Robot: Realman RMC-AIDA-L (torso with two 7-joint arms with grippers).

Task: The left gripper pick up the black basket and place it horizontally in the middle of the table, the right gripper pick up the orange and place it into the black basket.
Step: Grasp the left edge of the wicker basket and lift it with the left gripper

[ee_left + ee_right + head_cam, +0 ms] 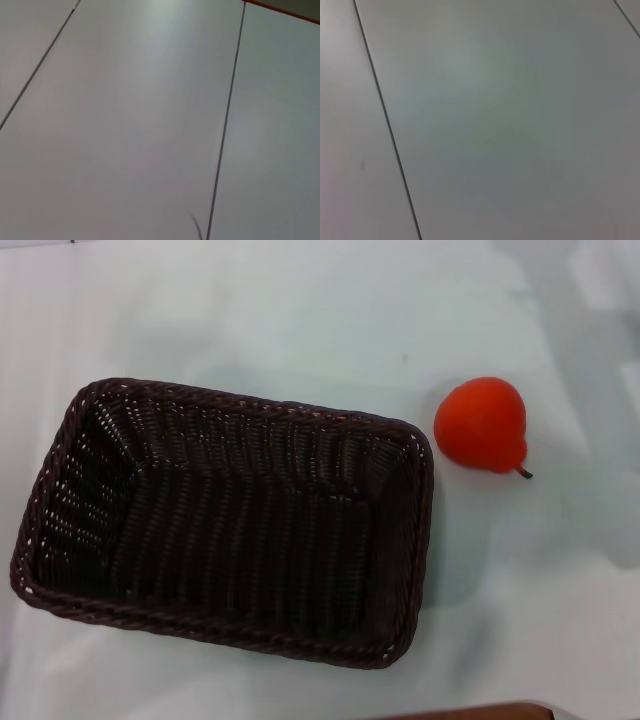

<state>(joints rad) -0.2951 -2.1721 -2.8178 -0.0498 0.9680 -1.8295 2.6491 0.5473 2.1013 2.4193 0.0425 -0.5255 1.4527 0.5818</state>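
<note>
The black basket (230, 520) lies on the white table (300, 320) in the head view, left of centre, its long side running left to right, and it is empty. The orange (482, 424) lies on the table just right of the basket's far right corner, apart from it, its dark stem pointing to the right. Neither gripper shows in any view. Both wrist views show bare pale panels with thin dark seams.
A brown edge (470, 712) shows at the bottom of the head view. An orange-red strip (280, 10) crosses one corner of the left wrist view.
</note>
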